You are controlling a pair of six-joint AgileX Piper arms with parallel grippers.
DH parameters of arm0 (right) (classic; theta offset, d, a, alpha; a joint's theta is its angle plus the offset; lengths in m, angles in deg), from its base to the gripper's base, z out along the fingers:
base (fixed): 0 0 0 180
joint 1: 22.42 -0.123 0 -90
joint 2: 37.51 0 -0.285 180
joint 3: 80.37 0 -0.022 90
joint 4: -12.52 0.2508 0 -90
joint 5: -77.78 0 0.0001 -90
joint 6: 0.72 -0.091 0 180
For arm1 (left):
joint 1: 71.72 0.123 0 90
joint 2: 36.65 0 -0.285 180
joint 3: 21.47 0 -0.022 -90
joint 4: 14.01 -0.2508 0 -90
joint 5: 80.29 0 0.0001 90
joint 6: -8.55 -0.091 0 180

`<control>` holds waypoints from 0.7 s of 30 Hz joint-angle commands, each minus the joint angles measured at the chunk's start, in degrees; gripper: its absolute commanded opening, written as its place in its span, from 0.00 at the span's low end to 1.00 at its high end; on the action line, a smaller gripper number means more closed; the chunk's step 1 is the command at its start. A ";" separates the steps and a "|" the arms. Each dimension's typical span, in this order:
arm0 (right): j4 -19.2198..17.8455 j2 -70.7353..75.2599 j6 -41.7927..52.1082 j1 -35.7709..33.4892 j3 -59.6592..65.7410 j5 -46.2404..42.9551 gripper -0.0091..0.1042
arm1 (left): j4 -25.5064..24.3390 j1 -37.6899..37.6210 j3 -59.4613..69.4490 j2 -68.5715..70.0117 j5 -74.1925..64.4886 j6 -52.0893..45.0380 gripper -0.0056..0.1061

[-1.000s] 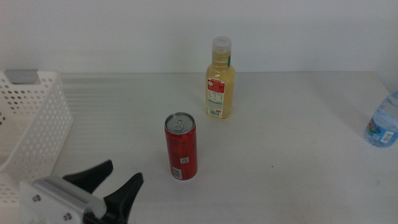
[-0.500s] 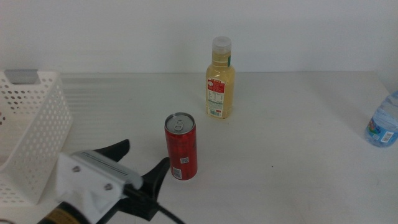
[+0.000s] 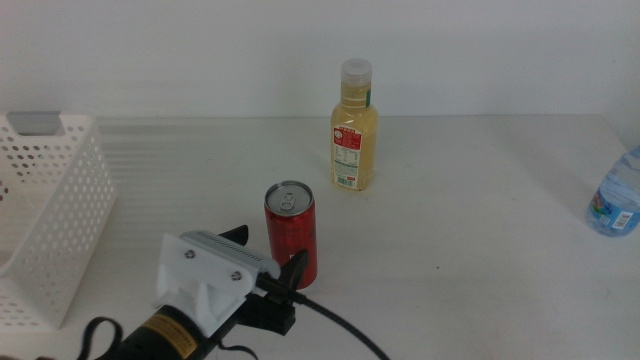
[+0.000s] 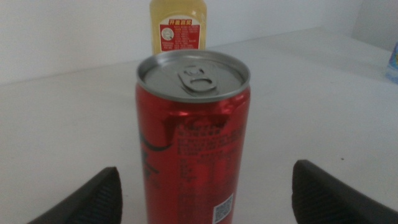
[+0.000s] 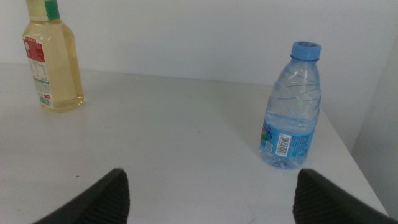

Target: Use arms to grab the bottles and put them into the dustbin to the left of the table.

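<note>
1. A plain white wall is backing a wide white tabletop [image 3: 480,200], which is carrying all three containers upright and well apart from one another.
2. The left end effector [image 3: 262,262] is reaching in from the near left side, its dark jaws spread wide with one on each side of the red can [image 3: 291,236]. In the left wrist view the can [image 4: 194,134] is sitting between the two jaw tips, with a gap showing on both sides, so nothing is being gripped yet.
3. The jaws appear to be standing this wide so that they can pass around the can's body without knocking it; the can is centred between them, which looks like preparation for an even squeeze.
4. The can is the container nearest the dustbin [image 3: 62,215], which is sitting at the left edge of the tabletop. That is probably why the left arm is taking it first.
5. The yellow juice bottle [image 3: 354,126] is standing farther back, behind the can, untouched.
6. The right end effector [image 5: 208,196] is waiting released, its jaws parted with nothing between them, looking toward the water bottle [image 5: 290,106]. In the middle view that bottle [image 3: 618,195] is standing at the far right edge.
7. Judging from this, no container is in the dustbin's visible part yet, and closing on the can is the step in hand.
</note>
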 commanded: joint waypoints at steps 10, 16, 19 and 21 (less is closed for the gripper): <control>-0.31 1.60 0.52 0.45 -0.46 -4.10 0.76 | -8.04 5.61 -2.89 -3.24 5.47 7.37 0.86; -0.31 1.60 0.52 0.45 -0.46 -4.10 0.76 | -12.88 8.02 -5.83 -5.72 4.86 7.73 0.86; -0.31 1.60 0.52 0.45 -0.46 -4.10 0.76 | -13.18 8.02 -7.61 -7.76 5.13 7.73 0.86; -0.31 1.60 0.52 0.45 -0.46 -4.10 0.76 | -13.18 8.02 -8.86 -9.27 5.21 7.73 0.86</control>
